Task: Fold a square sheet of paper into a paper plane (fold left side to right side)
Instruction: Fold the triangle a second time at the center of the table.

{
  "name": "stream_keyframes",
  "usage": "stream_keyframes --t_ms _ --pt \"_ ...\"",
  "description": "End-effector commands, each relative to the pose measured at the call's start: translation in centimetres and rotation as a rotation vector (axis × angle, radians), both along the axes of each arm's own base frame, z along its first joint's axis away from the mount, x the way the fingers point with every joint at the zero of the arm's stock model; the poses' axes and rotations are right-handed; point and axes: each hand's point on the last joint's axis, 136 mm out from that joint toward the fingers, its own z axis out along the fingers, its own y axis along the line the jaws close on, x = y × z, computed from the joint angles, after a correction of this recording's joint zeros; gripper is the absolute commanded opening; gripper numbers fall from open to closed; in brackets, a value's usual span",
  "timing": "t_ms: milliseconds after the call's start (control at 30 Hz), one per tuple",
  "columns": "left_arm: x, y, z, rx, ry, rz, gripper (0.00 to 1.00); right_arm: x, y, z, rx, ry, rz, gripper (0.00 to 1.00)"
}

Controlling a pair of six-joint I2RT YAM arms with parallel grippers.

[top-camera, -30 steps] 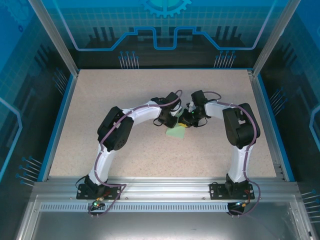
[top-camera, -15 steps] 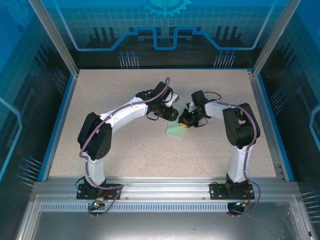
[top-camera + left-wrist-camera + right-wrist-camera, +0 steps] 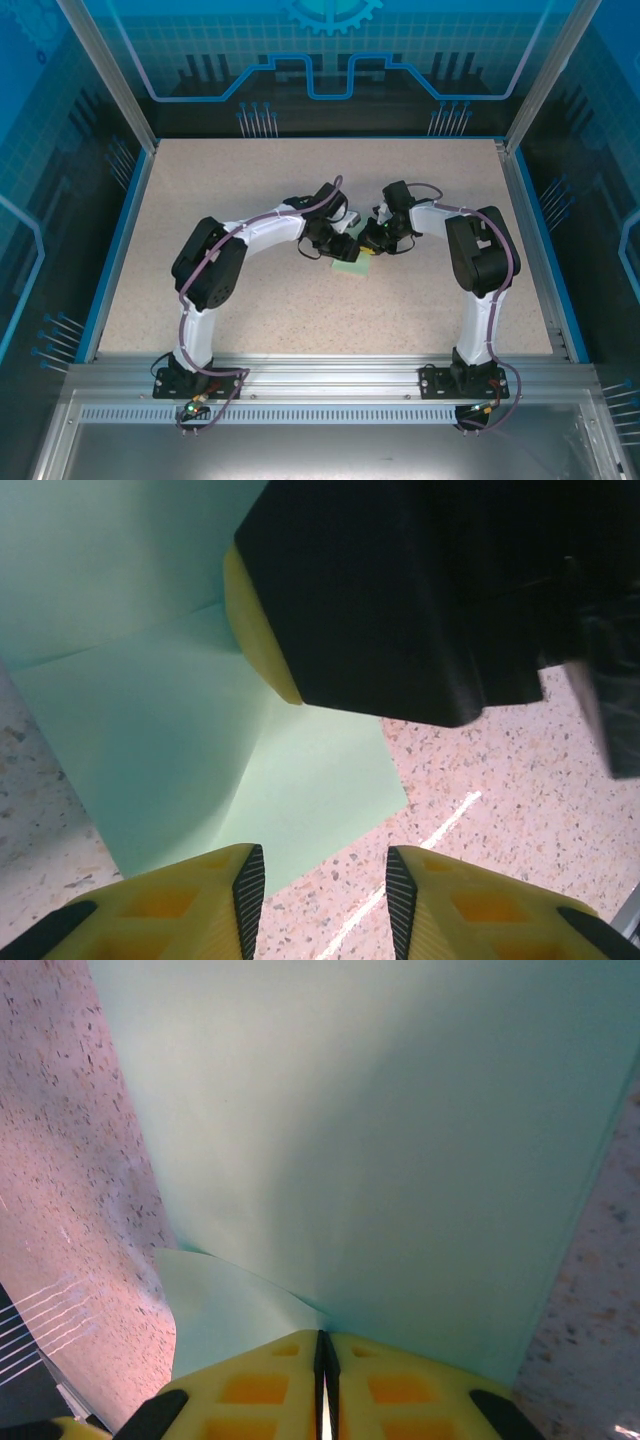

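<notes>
The square sheet of paper (image 3: 352, 268) is pale mint green and lies partly folded on the speckled table between the two grippers. In the left wrist view the paper (image 3: 200, 740) shows creases, and one corner of it lies flat near my left gripper (image 3: 325, 865). That gripper is open, with bare table between its fingertips. My right gripper (image 3: 323, 1338) is shut on an edge of the paper (image 3: 380, 1140), holding a flap lifted. Its black body and one yellow finger (image 3: 255, 620) press close above the sheet. From above, the left gripper (image 3: 343, 250) and right gripper (image 3: 372, 243) nearly touch.
The speckled beige table (image 3: 250, 180) has a raised blue rim (image 3: 120, 230) along its sides, with glass walls beyond. A metal rail (image 3: 320, 375) carrying both arm bases runs along the near edge. Both arms arch inward toward the table's middle.
The left arm drew back and left, then came forward to the paper again, higher and closer. Its jaws opened wider. The right gripper stayed shut on the paper without moving.
</notes>
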Motion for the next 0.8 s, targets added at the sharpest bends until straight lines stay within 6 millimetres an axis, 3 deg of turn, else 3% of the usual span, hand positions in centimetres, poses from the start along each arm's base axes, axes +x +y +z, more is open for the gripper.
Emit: stream_keyframes --t_ms 0,433,767 --pt "-1.0 0.1 -1.4 -0.003 0.052 -0.002 0.41 -2.3 -1.5 -3.4 -0.084 0.106 0.001 0.12" --pt "-2.0 2.1 -4.2 0.093 0.073 0.010 0.39 -2.5 -1.6 -3.6 -0.090 0.112 0.005 0.12" --pt "-2.0 3.3 -5.0 0.126 0.074 0.034 0.38 -2.5 -1.7 -3.5 -0.091 0.114 0.005 0.12"
